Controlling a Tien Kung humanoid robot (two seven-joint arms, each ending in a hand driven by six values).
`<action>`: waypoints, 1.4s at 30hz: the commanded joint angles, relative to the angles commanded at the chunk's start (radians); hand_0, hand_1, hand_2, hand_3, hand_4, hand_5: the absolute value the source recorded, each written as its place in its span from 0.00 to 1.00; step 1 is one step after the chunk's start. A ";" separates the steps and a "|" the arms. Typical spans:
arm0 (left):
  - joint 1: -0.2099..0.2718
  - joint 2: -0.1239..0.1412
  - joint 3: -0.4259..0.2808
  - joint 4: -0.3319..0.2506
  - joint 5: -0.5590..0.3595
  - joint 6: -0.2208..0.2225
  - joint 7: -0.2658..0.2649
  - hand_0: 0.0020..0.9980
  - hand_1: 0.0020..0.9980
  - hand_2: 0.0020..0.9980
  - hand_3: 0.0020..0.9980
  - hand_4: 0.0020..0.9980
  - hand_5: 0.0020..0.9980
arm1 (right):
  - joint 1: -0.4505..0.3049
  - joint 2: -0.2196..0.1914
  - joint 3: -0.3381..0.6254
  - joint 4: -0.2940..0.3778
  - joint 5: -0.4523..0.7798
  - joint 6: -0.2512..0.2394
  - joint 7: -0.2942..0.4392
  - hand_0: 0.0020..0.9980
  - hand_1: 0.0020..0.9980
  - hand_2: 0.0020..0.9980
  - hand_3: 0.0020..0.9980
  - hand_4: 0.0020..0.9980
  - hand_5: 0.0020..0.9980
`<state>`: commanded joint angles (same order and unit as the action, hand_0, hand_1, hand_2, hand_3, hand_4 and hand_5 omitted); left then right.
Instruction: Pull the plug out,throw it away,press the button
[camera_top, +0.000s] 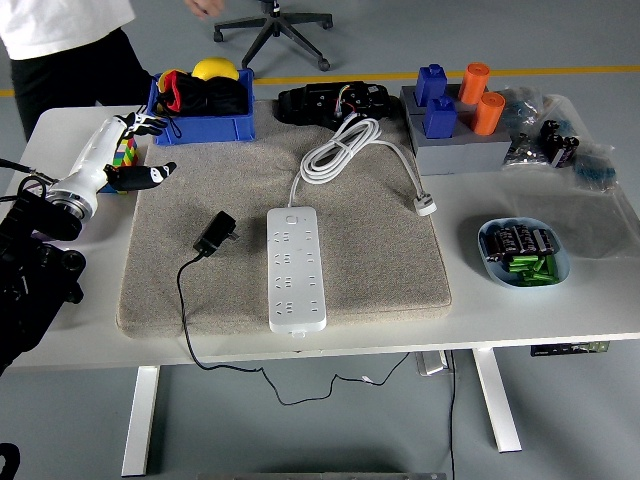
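Evidently a robotics lab or test workshop. Grey sealed concrete floor (560, 40) marked with a yellow painted line (420, 74), as in an industrial hall. Plain white height-adjustable table (560, 300) crowded with trial props: blue plastic bin (200, 125) of oddments, blue and orange plastic blocks (455, 95) on a grey base, pale blue dish (525, 252) of small black and green parts. Black swivel-chair base (275, 22) behind, on castors.

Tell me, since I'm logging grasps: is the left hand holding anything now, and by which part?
Nothing is held. The left hand is open over the table's left side, and the plug lies loose on the mat.
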<state>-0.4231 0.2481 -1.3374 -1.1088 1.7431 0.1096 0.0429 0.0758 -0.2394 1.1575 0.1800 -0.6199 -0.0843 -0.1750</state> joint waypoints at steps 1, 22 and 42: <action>0.008 0.001 -0.014 -0.004 0.002 0.002 -0.005 0.78 0.77 0.69 0.72 0.79 0.05 | 0.001 0.000 0.002 0.000 -0.002 0.000 -0.001 0.75 0.66 0.65 0.62 0.66 0.51; 0.099 0.010 -0.176 -0.068 0.020 0.010 -0.025 0.79 0.76 0.69 0.72 0.75 0.05 | 0.005 -0.003 -0.006 0.000 0.002 0.004 0.005 0.75 0.66 0.65 0.62 0.66 0.51; 0.131 0.012 -0.231 -0.097 0.026 0.001 -0.019 0.78 0.74 0.68 0.72 0.73 0.04 | 0.007 -0.001 0.007 0.000 -0.006 0.003 0.003 0.75 0.66 0.65 0.62 0.66 0.51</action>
<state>-0.2922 0.2598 -1.5683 -1.2054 1.7693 0.1104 0.0236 0.0827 -0.2402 1.1648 0.1800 -0.6260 -0.0815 -0.1722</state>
